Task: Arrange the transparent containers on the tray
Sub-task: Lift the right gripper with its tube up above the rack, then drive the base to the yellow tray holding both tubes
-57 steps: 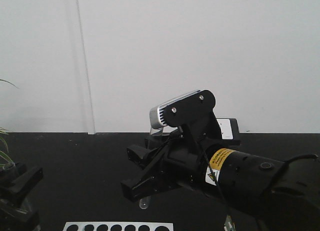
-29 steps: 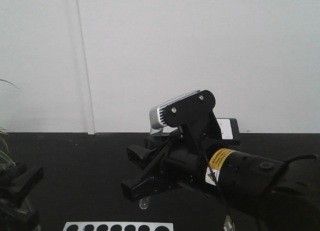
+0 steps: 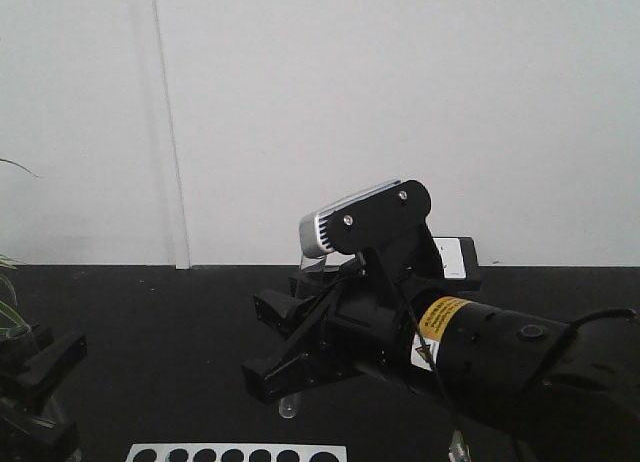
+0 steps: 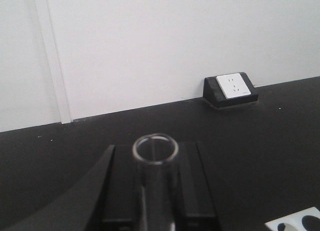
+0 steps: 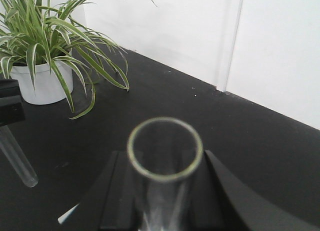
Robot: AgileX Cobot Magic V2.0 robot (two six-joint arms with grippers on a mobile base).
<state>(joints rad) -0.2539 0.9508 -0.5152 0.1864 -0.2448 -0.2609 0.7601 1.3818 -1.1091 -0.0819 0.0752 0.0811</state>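
Observation:
A clear test tube [image 4: 155, 150] stands between the fingers of my left gripper [image 4: 156, 191], which is shut on it, open mouth toward the camera. My right gripper [image 5: 167, 196] is shut on a second test tube [image 5: 165, 149]. In the front view the right gripper [image 3: 276, 344] hangs mid-frame, and its tube's rounded bottom [image 3: 288, 409] pokes out below. At the far left edge is the left gripper [image 3: 38, 382]. The right wrist view also shows the left arm's tube [image 5: 18, 162] slanting down at the left. The yellow tray is out of view.
A white rack with round holes [image 3: 236, 452] lies at the front edge; its corner [image 4: 299, 222] shows in the left wrist view. A socket box [image 4: 231, 89] sits by the wall. A potted plant [image 5: 45, 51] stands at the left. The tabletop is black.

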